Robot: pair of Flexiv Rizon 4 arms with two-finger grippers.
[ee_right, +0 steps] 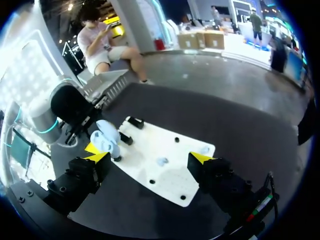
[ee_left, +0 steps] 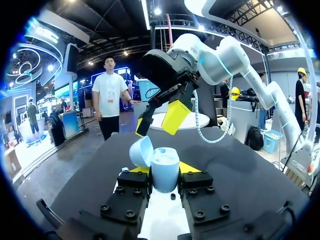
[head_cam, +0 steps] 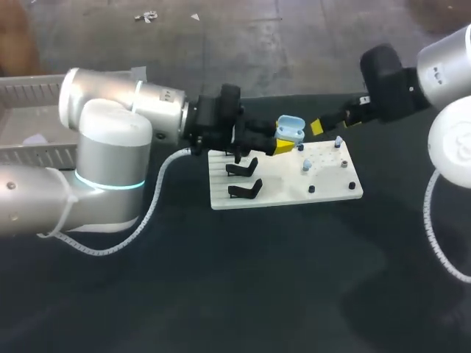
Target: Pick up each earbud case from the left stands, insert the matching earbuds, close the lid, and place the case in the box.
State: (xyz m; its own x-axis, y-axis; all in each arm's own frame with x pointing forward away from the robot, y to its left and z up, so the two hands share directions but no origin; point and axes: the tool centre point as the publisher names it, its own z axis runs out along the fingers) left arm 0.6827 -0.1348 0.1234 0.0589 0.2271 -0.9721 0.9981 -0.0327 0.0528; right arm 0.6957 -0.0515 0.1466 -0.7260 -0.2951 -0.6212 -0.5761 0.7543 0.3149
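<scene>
The left arm reaches level from 9 o'clock, the left gripper (head_cam: pixel 285 142) clamped on the open-lidded blue earbud case (head_cam: pixel 290 126) above the white board's (head_cam: pixel 327 187) 12 o'clock edge. The right arm slants in from 2 o'clock, the right gripper (ee_left: pixel 159 121) spread apart just beside the case.

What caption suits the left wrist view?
Left pincer grips the open blue case; right pincer, open, hangs just beyond it.
</scene>
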